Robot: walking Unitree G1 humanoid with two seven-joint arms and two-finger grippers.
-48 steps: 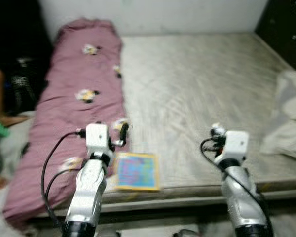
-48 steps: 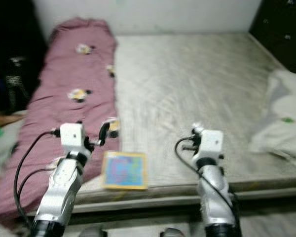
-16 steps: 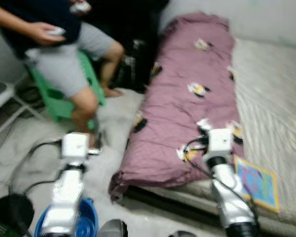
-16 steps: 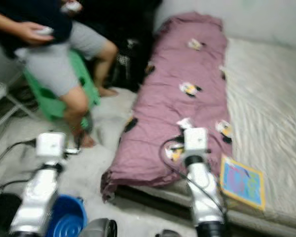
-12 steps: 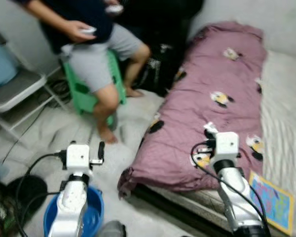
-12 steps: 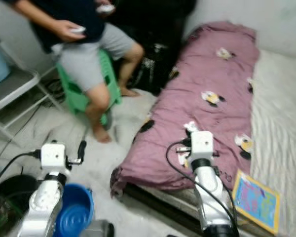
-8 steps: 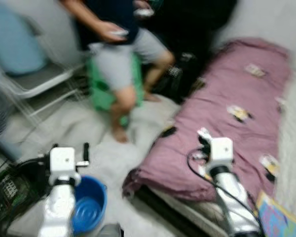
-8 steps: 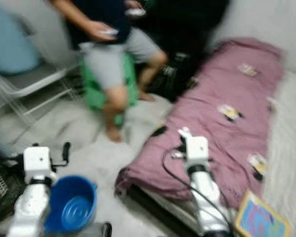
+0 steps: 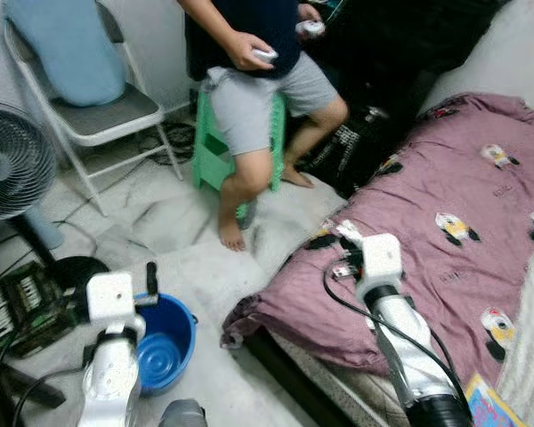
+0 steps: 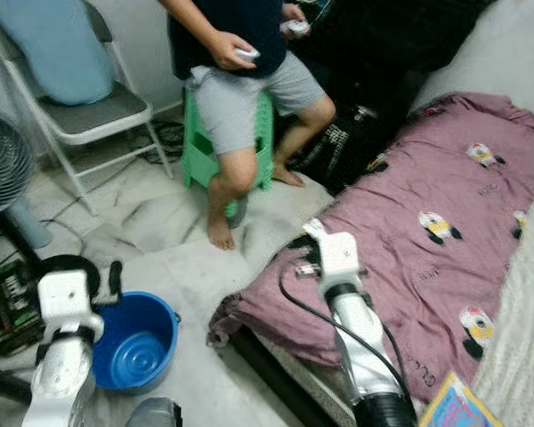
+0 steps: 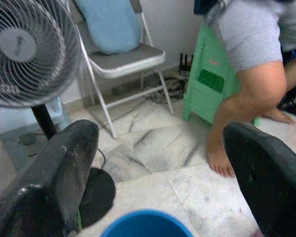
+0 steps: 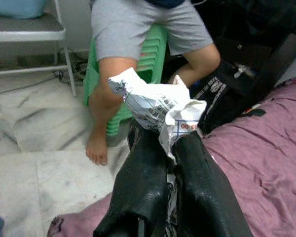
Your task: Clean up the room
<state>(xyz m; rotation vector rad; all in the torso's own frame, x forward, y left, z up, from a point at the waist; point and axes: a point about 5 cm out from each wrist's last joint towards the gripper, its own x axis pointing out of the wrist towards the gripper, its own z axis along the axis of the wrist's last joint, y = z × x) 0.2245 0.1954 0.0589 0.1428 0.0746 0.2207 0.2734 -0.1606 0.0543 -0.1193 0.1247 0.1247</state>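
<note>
My right gripper (image 12: 170, 138) is shut on a crumpled white paper (image 12: 155, 106) with printed text. It hangs over the near edge of the purple blanket (image 9: 445, 258), and the paper (image 9: 347, 233) sticks out past its fingertips. A blue bucket (image 9: 165, 349) stands on the floor at the lower left. My left gripper (image 11: 160, 138) is open with nothing between its fingers. It hovers high above the bucket on the left side.
A person (image 9: 249, 80) sits on a green stool (image 9: 209, 151), holding controllers, one bare foot on the floor. A folding chair (image 9: 98, 116) with a blue cushion and a fan (image 9: 13, 160) stand left. A black bag (image 9: 356, 147) leans against the bed. A colourful book (image 9: 489, 409) lies lower right.
The whole view has swung left from the bed to the floor, bringing the bucket, chair and fan into sight. My right gripper still holds the paper.
</note>
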